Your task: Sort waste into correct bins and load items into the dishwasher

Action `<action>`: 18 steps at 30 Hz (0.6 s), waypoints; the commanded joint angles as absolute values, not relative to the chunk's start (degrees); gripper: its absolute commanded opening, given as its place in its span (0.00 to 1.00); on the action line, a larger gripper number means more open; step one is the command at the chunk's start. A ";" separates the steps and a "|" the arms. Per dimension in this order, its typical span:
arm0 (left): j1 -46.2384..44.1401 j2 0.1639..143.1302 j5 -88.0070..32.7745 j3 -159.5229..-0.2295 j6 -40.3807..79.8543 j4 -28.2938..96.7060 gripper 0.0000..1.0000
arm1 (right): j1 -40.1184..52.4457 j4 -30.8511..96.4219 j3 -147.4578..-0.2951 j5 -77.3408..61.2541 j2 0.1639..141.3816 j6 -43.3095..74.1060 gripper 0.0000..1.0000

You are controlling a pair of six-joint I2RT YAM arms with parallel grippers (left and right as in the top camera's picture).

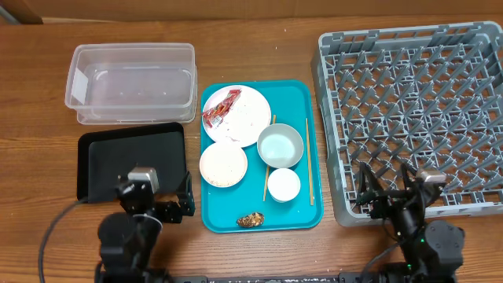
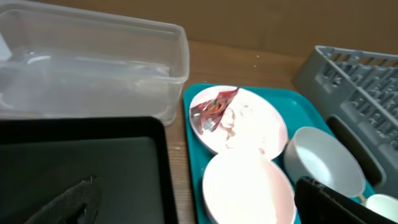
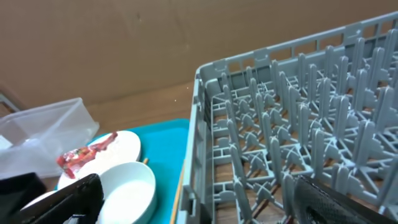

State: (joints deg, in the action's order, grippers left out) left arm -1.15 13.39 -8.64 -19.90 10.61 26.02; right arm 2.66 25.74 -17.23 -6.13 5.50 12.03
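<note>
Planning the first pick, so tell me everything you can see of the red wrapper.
The red wrapper is crinkled, shiny film with paler print. It lies flattened, diagonal, on the left part of the round plate on the teal tray, touching the plate. Nothing grips it.

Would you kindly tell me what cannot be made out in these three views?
Plate contents: too small overhead, blurred in the left wrist view.
Brown scrap: too small overhead; outside both wrist views.
White cup: cut off by the left wrist frame edge.
One chopstick: partly under a bowl overhead.
</note>
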 commanded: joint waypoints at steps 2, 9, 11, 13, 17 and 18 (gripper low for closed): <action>-1.54 27.40 -11.73 -31.27 10.79 29.65 1.00 | 2.55 32.45 -27.68 -7.16 13.47 16.47 1.00; -1.58 50.81 -15.44 -53.36 4.43 42.72 1.00 | 2.52 43.18 -41.19 -7.57 28.23 16.38 1.00; -1.58 56.97 -16.16 -60.60 2.90 49.69 1.00 | 2.52 45.76 -43.59 -7.49 31.79 16.21 1.00; -1.58 62.15 -16.01 -67.29 -0.01 57.01 1.00 | 2.52 48.25 -45.52 -7.01 35.59 16.05 1.00; -1.56 68.01 -13.30 -73.58 -2.20 62.43 1.00 | 2.52 50.26 -46.11 -2.70 40.34 16.05 1.00; -1.52 68.84 -12.23 -73.76 -2.20 62.48 1.00 | 2.52 50.65 -46.11 -2.15 41.25 16.08 1.00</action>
